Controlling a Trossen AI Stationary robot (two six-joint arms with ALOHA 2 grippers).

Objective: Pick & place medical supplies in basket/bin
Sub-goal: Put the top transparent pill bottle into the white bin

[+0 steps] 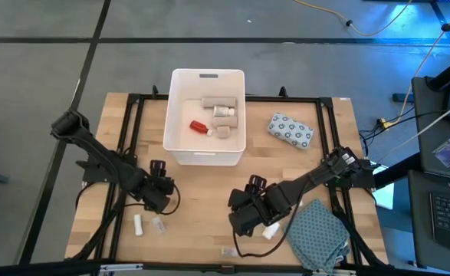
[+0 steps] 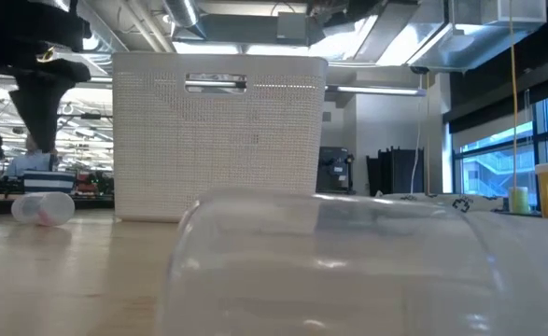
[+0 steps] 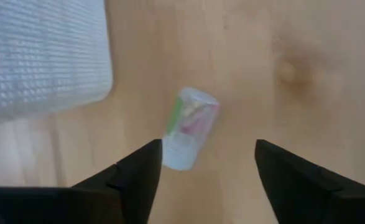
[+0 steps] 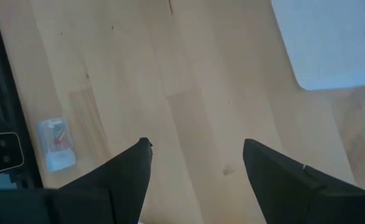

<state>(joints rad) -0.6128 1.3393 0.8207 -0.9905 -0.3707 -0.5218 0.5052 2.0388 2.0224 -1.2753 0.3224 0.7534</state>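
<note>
The white bin (image 1: 207, 153) stands at the table's middle, toward the far side; it holds greyish boxes (image 1: 217, 102), a white bottle (image 1: 224, 112) and a red bottle (image 1: 198, 126). My left gripper (image 1: 160, 185) hovers open near the bin's near-left corner. A clear vial (image 3: 188, 127) lies on its side on the wood just beyond its fingertips (image 3: 204, 171). A white tube (image 1: 138, 225) lies beside that vial (image 1: 158, 225). My right gripper (image 1: 242, 205) is open over bare wood (image 4: 194, 162). A blue-dotted soft pack (image 1: 290, 129) lies right of the bin.
Another clear vial (image 1: 228, 251) lies at the near edge by the black frame (image 4: 56, 144) and fills the low view's foreground (image 2: 330, 261). A grey-teal patterned cloth (image 1: 322, 234) lies near-right, with a small white item (image 1: 270, 230) beside it. Black frame rails border the table.
</note>
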